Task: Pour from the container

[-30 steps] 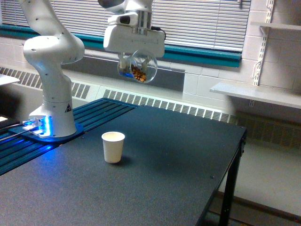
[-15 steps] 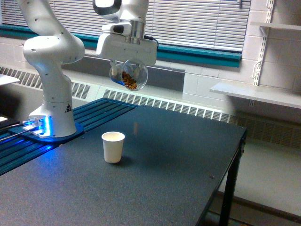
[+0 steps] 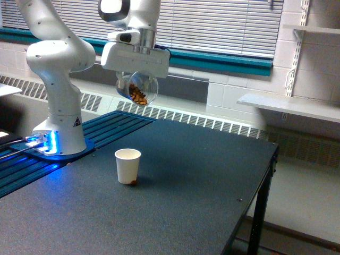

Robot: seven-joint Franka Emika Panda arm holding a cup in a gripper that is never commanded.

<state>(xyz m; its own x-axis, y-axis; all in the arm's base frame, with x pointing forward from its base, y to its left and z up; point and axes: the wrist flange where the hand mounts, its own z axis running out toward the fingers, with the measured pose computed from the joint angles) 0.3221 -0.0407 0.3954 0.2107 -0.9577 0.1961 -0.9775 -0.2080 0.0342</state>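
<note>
Gripping the tipped, unlabelled container (image 3: 137, 88), the jaws hang above the paper cup (image 3: 128, 166).

Your arm (image 3: 56, 58) is glossy white all over, built of fat rounded segments that swell into ball-like joints. The upright column widens toward a flared foot, and at about 3 o'clock on that column you can see a small dark triangular marking (image 3: 76, 121), too small to read. The foot sits on a dark round base plate (image 3: 64, 153), where a patch at 9 o'clock glows bright blue (image 3: 47, 142); thin cables (image 3: 13, 142) run off from there. Up top, the last joint carries a dark oval cap (image 3: 110, 6). Below it your gripper (image 3: 136, 87) has a boxy white body with rounded corners and a narrow dark slot on its side.
</note>
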